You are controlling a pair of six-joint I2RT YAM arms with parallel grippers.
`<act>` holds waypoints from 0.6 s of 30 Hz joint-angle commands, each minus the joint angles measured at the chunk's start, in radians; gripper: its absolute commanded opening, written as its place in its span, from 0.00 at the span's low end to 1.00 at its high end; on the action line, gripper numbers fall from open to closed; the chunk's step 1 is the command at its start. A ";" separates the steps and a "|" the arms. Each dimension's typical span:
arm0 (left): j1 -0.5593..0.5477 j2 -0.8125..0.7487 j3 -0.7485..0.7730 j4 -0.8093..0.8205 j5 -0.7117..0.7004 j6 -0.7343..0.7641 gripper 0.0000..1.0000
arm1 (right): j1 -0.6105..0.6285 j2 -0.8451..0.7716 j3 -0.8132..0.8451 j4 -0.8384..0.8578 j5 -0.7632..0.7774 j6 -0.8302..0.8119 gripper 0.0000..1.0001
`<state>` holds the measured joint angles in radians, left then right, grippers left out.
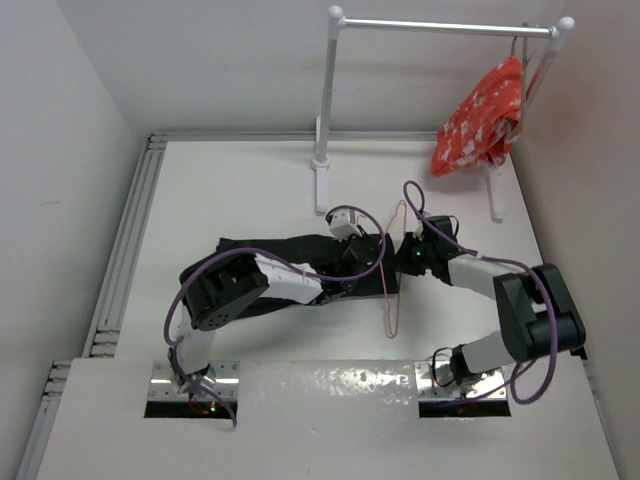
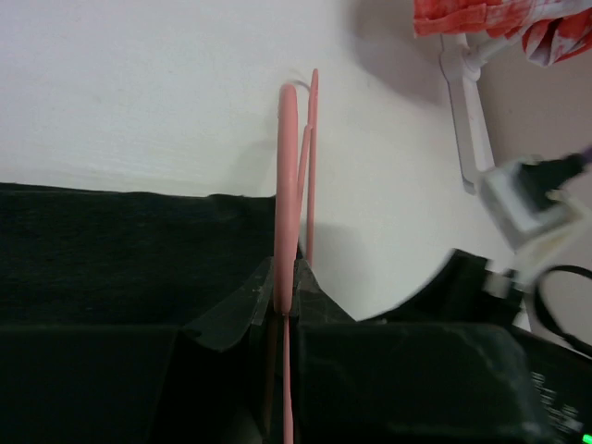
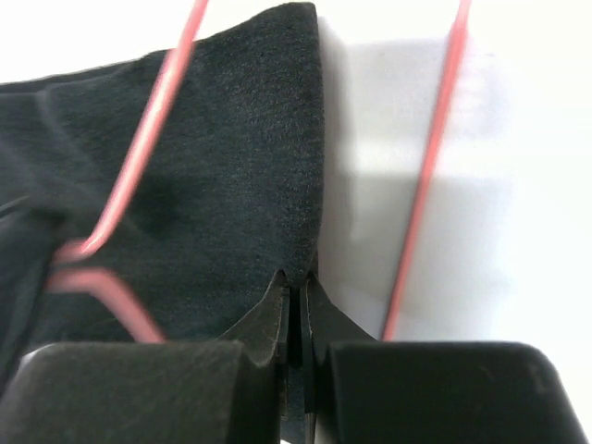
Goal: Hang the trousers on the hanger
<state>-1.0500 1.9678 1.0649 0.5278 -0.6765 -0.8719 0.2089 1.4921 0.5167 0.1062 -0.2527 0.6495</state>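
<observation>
The left tool (image 2: 286, 280) is pinched tight on the hanger (image 2: 288, 166), a thin salmon-pink wire that rises straight up from between its dark fingers. The right tool (image 3: 296, 291) is closed on an edge of the trousers (image 3: 231, 166), plain black soft cloth with a fine nap. One pink wire crosses over that cloth; another runs beside its edge, over bare desk (image 1: 250, 190).

Only the top view shows the whole layout. The trousers lie as a dark band across the middle of the desk, reaching from the two tools toward the left edge. The hanger sits between the tools, its hook at the left tool and its two ends toward the far and near edges.

At the far edge stands a white rail stand (image 1: 325, 110). A red-and-white patterned cloth (image 1: 480, 120) hangs from its right end, by the far right corner.
</observation>
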 commanded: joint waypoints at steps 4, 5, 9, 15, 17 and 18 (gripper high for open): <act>0.019 -0.072 -0.095 0.003 -0.073 0.060 0.00 | -0.014 -0.203 -0.023 -0.031 0.139 0.032 0.00; 0.022 -0.081 -0.106 -0.017 -0.083 0.066 0.00 | -0.020 -0.225 -0.046 -0.033 0.150 0.036 0.00; 0.050 -0.159 -0.186 0.001 -0.113 0.106 0.00 | -0.045 -0.364 -0.093 -0.052 0.191 0.041 0.00; 0.062 -0.262 -0.278 -0.051 -0.149 0.148 0.00 | -0.103 -0.432 -0.084 -0.166 0.291 0.009 0.00; 0.061 -0.306 -0.304 -0.087 -0.187 0.152 0.00 | -0.121 -0.444 -0.099 -0.163 0.302 0.016 0.00; 0.061 -0.325 -0.315 -0.118 -0.201 0.149 0.00 | -0.140 -0.452 -0.106 -0.161 0.305 0.018 0.00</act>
<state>-0.9958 1.7061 0.7872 0.5152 -0.7975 -0.7761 0.1081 1.0718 0.4126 -0.0650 -0.0296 0.6762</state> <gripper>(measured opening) 0.049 0.010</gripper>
